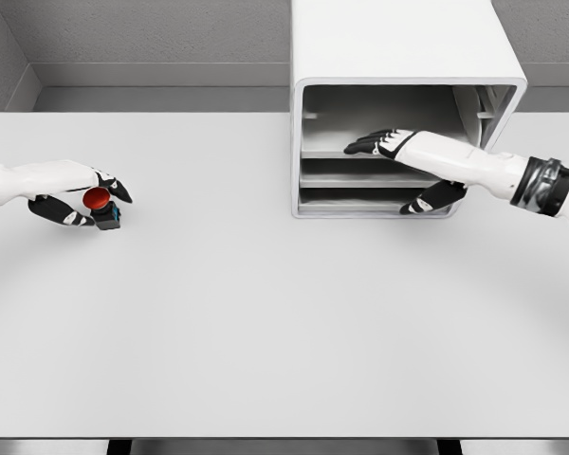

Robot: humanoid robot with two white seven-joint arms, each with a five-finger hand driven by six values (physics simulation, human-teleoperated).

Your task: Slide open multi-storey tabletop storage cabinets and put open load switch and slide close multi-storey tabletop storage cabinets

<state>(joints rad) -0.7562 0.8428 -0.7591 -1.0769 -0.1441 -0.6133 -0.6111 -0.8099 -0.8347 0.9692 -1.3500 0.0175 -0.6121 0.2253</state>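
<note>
- The right hand point(398, 161) comes in from the right edge and lies across the open front of the storage cabinet point(398, 57); its dark fingers point(365, 144) stretch leftward, flat and relaxed, at the level of the upper shelf, while the thumb point(434, 197) hangs lower, by the bottom shelf. It holds nothing.
- The left hand point(81, 194) sits at the far left of the surface point(284, 322), forearm entering from the left edge, fingers still open on either side of the load switch point(100, 204) (a small dark block with a red round button on top).
- The storage cabinet is a white box standing at the far side of the surface, right of the middle, its open face toward the near side. Inside are stacked shelves point(360, 177); whether anything lies on them I cannot tell, since the right forearm covers part of the opening.
- The load switch is well apart from the cabinet, off to the left, on the surface or just above it (which of the two cannot be told).
- Between the two hands and toward the near edge the surface is broad and bare; grey walls close it in at the far side.
</note>
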